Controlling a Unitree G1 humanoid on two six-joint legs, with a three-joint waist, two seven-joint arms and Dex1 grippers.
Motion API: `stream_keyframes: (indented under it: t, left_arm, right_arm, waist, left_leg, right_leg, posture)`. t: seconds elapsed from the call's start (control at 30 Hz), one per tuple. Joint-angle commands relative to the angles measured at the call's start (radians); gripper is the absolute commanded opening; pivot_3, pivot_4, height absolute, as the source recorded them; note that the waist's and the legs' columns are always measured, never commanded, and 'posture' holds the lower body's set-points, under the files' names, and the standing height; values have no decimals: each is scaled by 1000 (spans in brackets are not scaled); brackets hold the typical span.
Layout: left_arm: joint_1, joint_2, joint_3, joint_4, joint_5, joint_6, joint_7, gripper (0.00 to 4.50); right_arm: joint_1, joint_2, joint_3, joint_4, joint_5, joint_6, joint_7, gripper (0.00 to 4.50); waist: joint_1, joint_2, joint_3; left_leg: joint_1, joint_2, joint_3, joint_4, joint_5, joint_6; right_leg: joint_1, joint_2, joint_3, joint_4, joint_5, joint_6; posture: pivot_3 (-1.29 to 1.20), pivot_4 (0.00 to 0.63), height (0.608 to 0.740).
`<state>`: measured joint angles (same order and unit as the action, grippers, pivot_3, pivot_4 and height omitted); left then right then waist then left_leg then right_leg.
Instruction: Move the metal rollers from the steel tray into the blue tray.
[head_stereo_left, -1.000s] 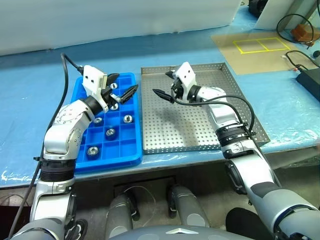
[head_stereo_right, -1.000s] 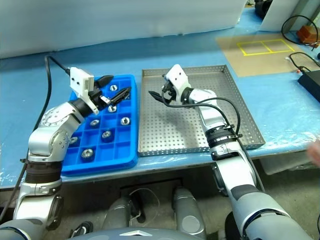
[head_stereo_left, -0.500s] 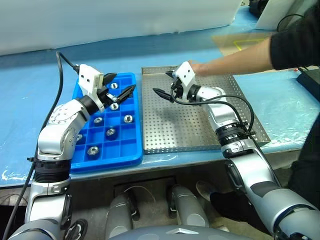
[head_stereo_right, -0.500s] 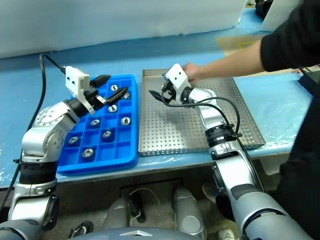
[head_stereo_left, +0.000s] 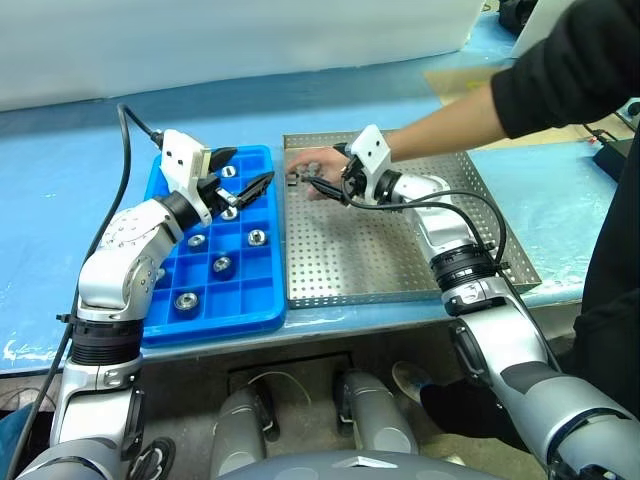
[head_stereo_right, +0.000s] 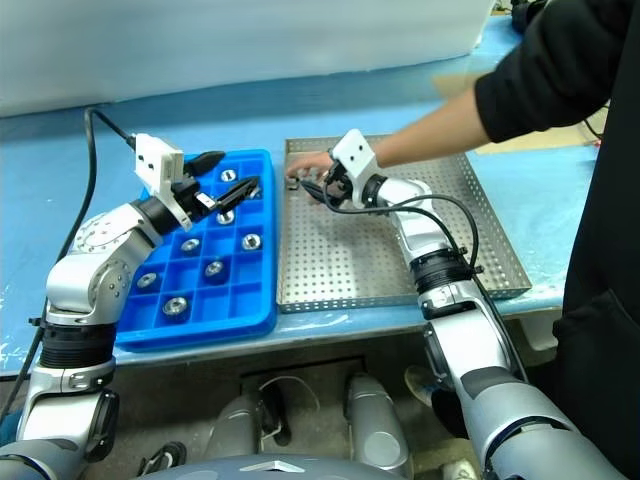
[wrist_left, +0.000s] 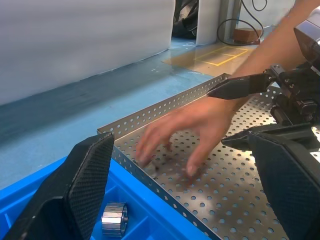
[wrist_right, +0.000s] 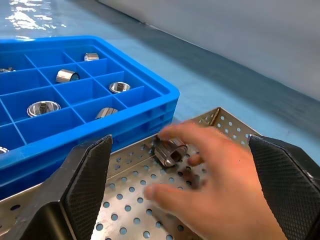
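Rollers (wrist_right: 44, 107) in blue tray (wrist_right: 150, 92) (some upright, some on their sides)

Long workbench w/ light-blue plastic sheeting (head_stereo_left: 60, 250) spans frame; bright blue gridded plastic tray (head_stereo_left: 262, 312) sits lower left-centre, touching large perforated steel tray (head_stereo_left: 400, 275) at centre. Tan board w/ yellow tape squares (head_stereo_left: 455, 80) upper right.

A person's hand (head_stereo_left: 312, 160) and dark sleeve (head_stereo_left: 570, 60) reach in from the right; yellow tape (wrist_left: 220, 54) marks what looks like cardboard far right.
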<state>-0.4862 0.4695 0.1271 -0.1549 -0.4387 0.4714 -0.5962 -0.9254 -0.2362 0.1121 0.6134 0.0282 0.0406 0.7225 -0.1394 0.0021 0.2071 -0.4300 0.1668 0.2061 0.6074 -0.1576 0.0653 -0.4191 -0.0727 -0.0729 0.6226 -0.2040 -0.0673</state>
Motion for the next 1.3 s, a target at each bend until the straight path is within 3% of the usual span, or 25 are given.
stream_keyframes:
  t: [0.03,0.87,1.3]
  left_arm:
    - [-6,11,24,-32,-12,-8,2,4500]
    - [-4,17,41,-47,-22,16,10,4500]
    - [-2,11,37,-47,-20,14,18,4500]
  right_arm:
    - [-29,5,-3,-21,8,-25,5,4481]
    - [-9,26,7,-39,6,-19,-9,4481]
    - [37,-10,50,-96,5,22,115,4481]
  waist:
    - [0,0,0]
    - [1,0,0]
    - [17,0,0]
  left_leg:
    - [0,0,0,0,0,0]
    - [0,0,0,0,0,0]
    - [0,0,0,0,0,0]
  right_leg:
    - [0,0,0,0,0,0]
    - [0,0,0,0,0,0]
    - [0,0,0,0,0,0]
  posture:
    - [-459,150,740]
    - [-459,150,740]
    - [-452,150,740]
